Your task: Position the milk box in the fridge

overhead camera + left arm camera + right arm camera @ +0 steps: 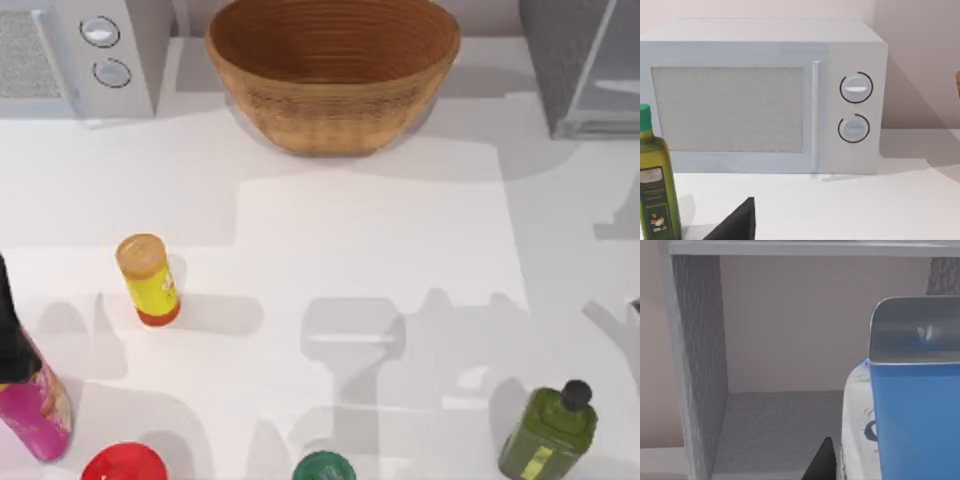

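You have the small blue rectangular milk box (912, 420) with its white side band close up in the right wrist view, upright, its long axis vertical, and directly beyond it the open cavity of the large grey box-shaped fridge (700, 365) with dark speckled walls. That suggests the right end effector is carrying the carton, but you cannot tell from these views whether its fingers are clamped on it, so treat the grip as unconfirmed. The relation that matters: the speckled fridge floor lies just ahead of and below the carton, with the fridge's near side wall off to one side, so I judge the coming move to be a straight advance inward, then a lowering. In the top view the fridge (585, 65) stands at the far right corner of the white tabletop (380, 250), so the right arm is clearly the nearer one. The left arm sits idle, facing the light grey microwave (765, 95) at the far left, across the woven brown basket (333, 70) from the fridge.
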